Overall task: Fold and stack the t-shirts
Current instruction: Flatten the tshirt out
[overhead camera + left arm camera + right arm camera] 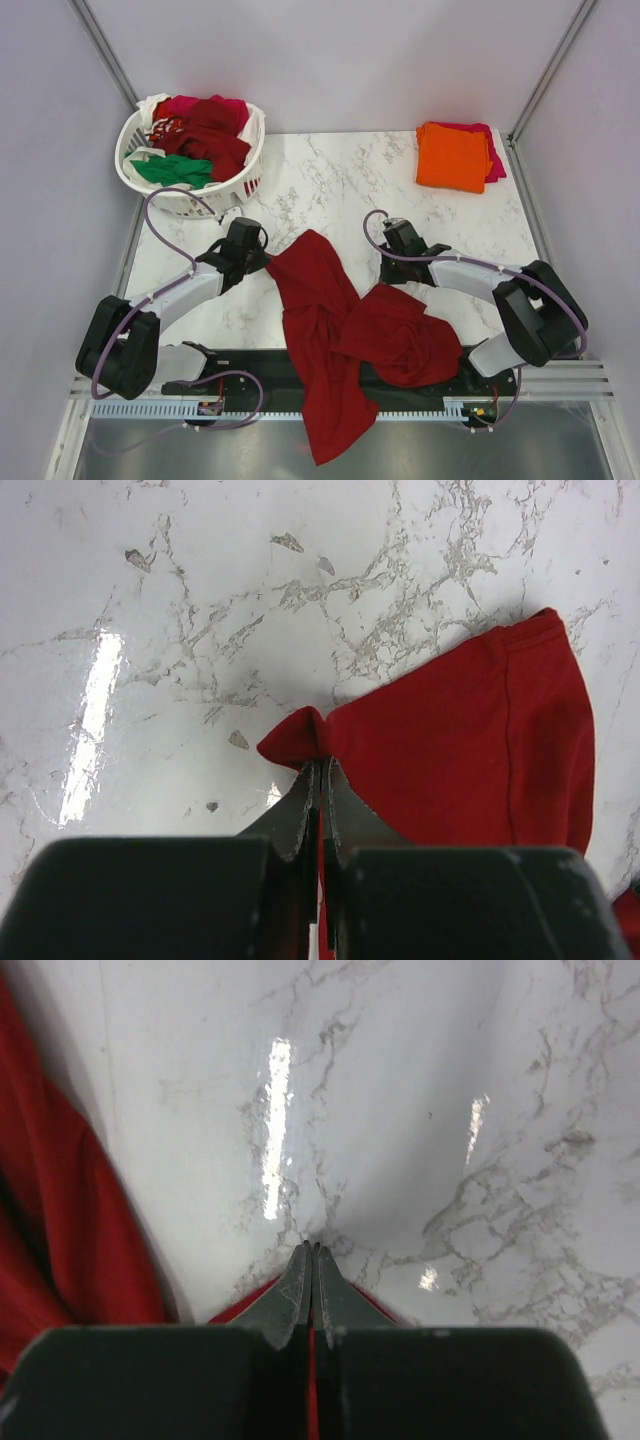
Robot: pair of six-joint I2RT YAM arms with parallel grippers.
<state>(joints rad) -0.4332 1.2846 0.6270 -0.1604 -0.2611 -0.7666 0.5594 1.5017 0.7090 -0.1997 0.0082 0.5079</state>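
A dark red t-shirt (330, 335) lies crumpled across the near middle of the marble table (330, 180), one end hanging over the front edge. My left gripper (262, 262) is shut on its left corner; the wrist view shows the pinched fold (300, 738) at my fingertips (322, 770). My right gripper (392, 278) is shut on the back corner of the shirt's right-hand part, red cloth (240, 1305) showing under and between the jaws (313, 1252). A folded orange t-shirt (452, 155) lies on a folded magenta one (494, 160) at the far right.
A white lattice basket (190, 195) at the far left holds dark red, magenta, green (172, 170) and white shirts. Grey walls close in the table on the left, back and right.
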